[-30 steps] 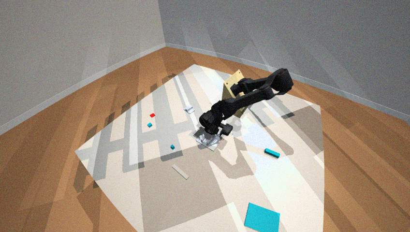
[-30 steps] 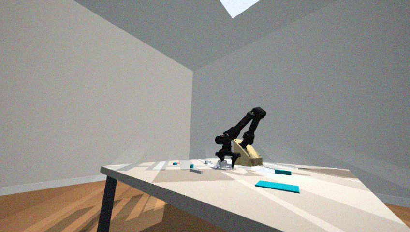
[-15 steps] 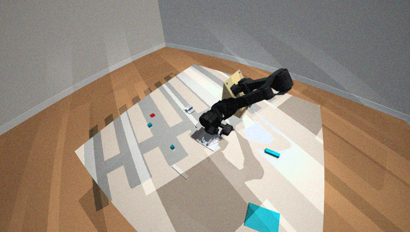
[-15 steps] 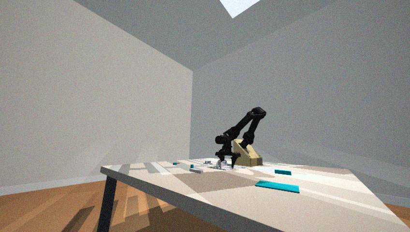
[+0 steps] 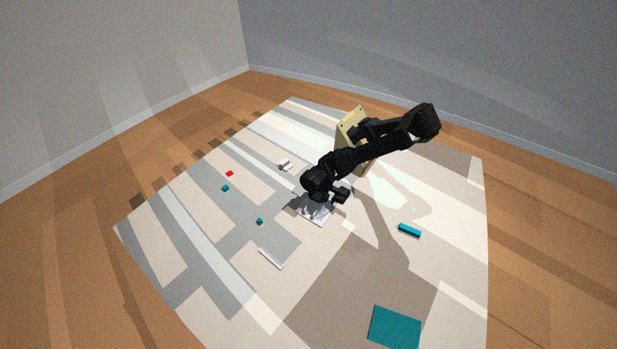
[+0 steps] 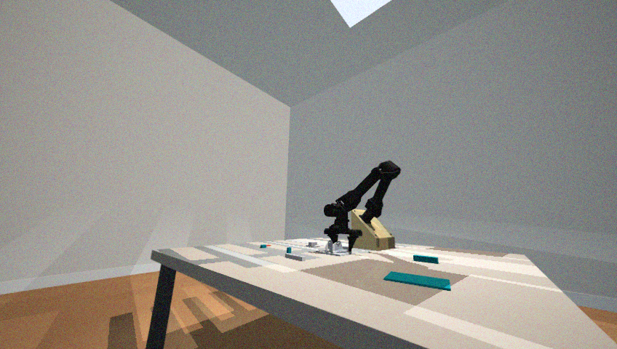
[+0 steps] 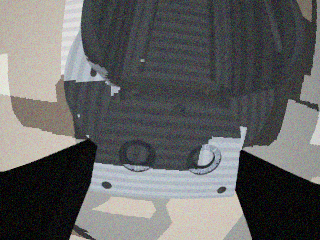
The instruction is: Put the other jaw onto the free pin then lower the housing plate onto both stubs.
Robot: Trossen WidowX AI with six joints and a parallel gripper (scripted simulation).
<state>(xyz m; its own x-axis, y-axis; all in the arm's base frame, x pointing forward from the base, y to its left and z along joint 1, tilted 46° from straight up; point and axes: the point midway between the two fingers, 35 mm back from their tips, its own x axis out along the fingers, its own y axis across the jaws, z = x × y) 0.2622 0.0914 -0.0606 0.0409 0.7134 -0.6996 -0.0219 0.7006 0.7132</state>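
My gripper (image 5: 329, 199) (image 6: 343, 245) (image 7: 166, 151) points down over a pale assembly (image 5: 321, 219) (image 6: 332, 248) near the middle of the table. In the wrist view its black fingers stand wide, one against each side edge of the pale ribbed housing plate (image 7: 165, 180), and are shut on it. Two round rings, a left one (image 7: 137, 155) and a right one (image 7: 204, 159), show side by side in the plate, with a small dark hole near each lower corner. The jaws and gear teeth are too shaded to tell apart. Whether the plate sits level is unclear.
A small white block (image 5: 284, 164) (image 6: 312, 244), a white bar (image 5: 271, 258) (image 6: 294, 257), two small teal cubes (image 5: 225, 187) (image 5: 259, 220) and a red patch (image 5: 229, 173) lie around. A teal bar (image 5: 409, 230) (image 6: 426, 259) and a teal slab (image 5: 394, 326) (image 6: 417, 281) lie towards the front right.
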